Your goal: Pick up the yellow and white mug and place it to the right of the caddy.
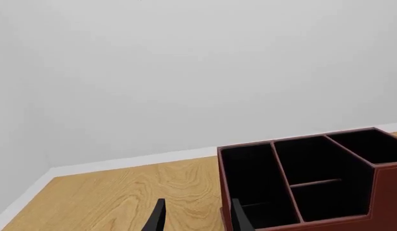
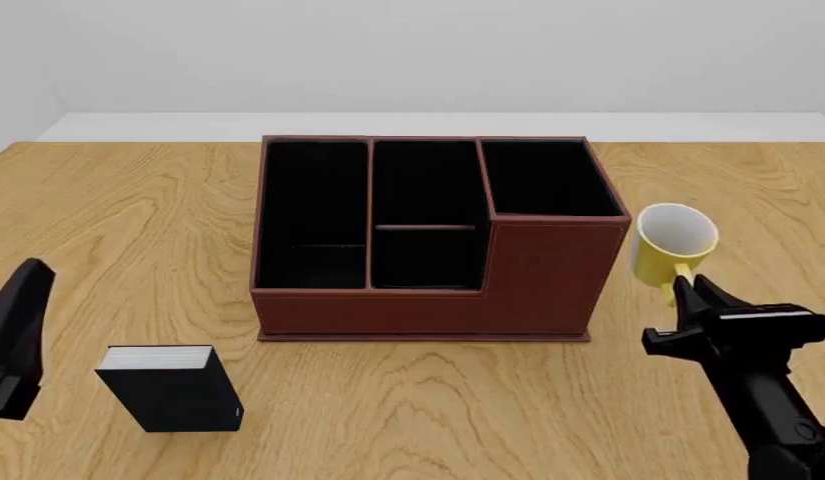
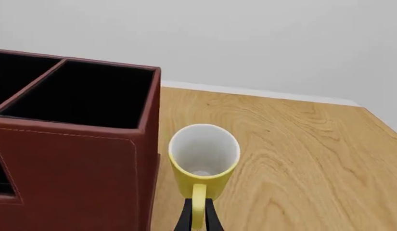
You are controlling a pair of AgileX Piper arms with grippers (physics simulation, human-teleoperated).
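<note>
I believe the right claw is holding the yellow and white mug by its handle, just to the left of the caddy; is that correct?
Not quite: the yellow and white mug is to the right of the caddy, not the left, as the front view shows. The right claw does grip its handle.

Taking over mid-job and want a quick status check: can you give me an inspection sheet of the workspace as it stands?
Surface: wooden table, light grain.
Job's things: yellow and white mug upright just right of the caddy, close beside its tall corner section; whether they touch is unclear.
Clutter: small black box standing front left of the caddy.
Grippers: right tool closed on the mug's handle; left tool open, holding nothing, back at the left.
Cables: nothing seen.
Surroundings: plain pale wall behind the table.
</note>
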